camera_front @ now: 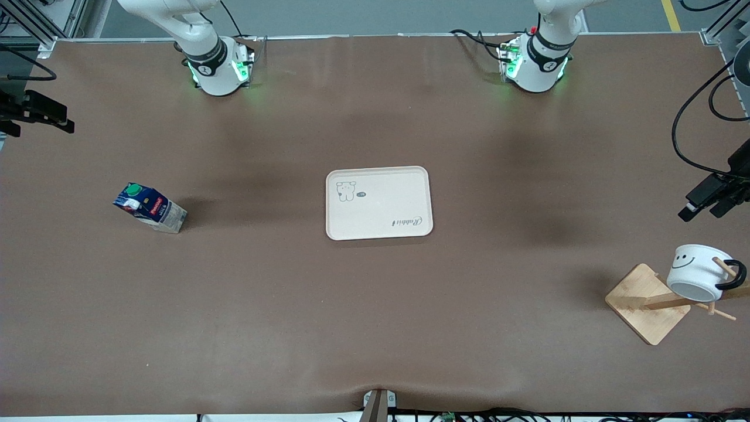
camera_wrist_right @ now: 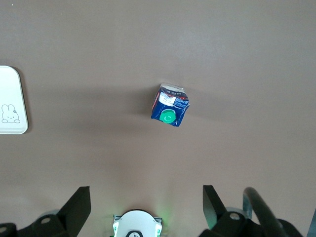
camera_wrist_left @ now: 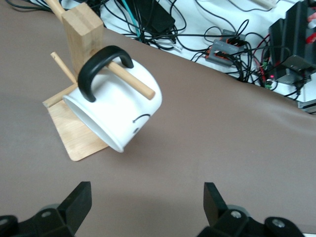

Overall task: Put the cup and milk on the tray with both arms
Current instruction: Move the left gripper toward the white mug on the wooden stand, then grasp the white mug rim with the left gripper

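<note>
Table [camera_front: 375,328]: covered edge to edge by a brown matte sheet, faintly rippled at the edge nearest the front camera, where a small bracket [camera_front: 379,403] and dark cables [camera_front: 527,415] are seen.
Rack [camera_front: 647,302]: a square wooden base with an upright post and pegs, set toward the left arm's end of the table, nearer the front camera than the tray.
Cup [camera_front: 697,272]: white, smiley-faced, hung by its black handle on a rack peg, tilted mouth-down, clear of the table.
Tray [camera_front: 378,203]: cream, laid flat at mid-table, bear drawing and lettering visible, nothing on it.
Milk [camera_front: 150,207]: blue carton with green cap, stood on the table toward the right arm's end, well apart from the tray.
Left hand [camera_wrist_left: 148,210]: held in the air over bare table just beside the rack, fingers spread wide, nothing gripped.
Right hand [camera_wrist_right: 147,210]: held high over the table above the milk, fingers spread wide, nothing gripped.
Arm bases [camera_front: 220,70]: stood along the edge farthest from the front camera, lit green.
Room: grey floor and metal framing [camera_front: 35,23] are seen past the table; a power strip and tangled cables [camera_wrist_left: 232,44] lie on a white surface off its edge.
</note>
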Robot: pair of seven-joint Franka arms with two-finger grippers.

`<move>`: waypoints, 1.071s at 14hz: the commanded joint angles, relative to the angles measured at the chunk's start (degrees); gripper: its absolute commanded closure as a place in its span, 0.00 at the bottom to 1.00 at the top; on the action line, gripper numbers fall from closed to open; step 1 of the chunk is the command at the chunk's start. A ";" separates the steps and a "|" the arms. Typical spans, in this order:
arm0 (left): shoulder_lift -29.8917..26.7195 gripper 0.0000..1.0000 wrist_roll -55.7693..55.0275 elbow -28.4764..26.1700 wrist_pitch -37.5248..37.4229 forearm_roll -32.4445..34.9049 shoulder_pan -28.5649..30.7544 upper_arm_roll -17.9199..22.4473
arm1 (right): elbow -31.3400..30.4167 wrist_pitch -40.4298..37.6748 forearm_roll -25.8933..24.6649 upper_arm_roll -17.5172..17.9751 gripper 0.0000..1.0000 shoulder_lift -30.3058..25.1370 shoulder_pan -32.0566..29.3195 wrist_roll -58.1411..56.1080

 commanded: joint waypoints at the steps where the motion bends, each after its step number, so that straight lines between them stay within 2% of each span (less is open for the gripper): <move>1: 3.98 0.00 13.13 0.32 2.77 -9.70 3.08 -0.21 | -0.90 0.08 -0.14 0.45 0.00 -0.90 -0.85 -0.60; 3: 6.71 0.00 19.92 1.20 2.87 -15.07 4.15 -0.21 | -0.99 0.08 -0.14 0.45 0.00 -0.90 -0.85 -0.60; 7: 9.00 0.00 22.04 2.87 3.13 -21.58 4.06 -0.30 | -0.99 0.08 -0.14 0.45 0.00 -0.90 -1.03 -0.60; 10: 13.30 0.00 27.49 6.91 3.22 -23.96 4.24 -0.30 | -0.99 0.08 -0.14 0.45 0.00 -0.90 -1.03 -0.60; 12: 14.28 0.00 27.77 8.15 3.22 -25.29 4.15 -0.30 | -0.99 0.08 -0.14 0.45 0.00 -0.90 -1.11 -0.60; 13: 14.71 0.03 27.77 9.02 3.22 -25.29 4.06 -0.30 | -0.99 0.08 -0.14 0.45 0.00 -0.90 -1.03 -0.60; 15: 15.42 0.16 27.77 9.81 3.22 -25.29 3.71 -0.39 | -0.99 0.08 -0.14 0.45 0.00 -0.90 -1.11 -0.60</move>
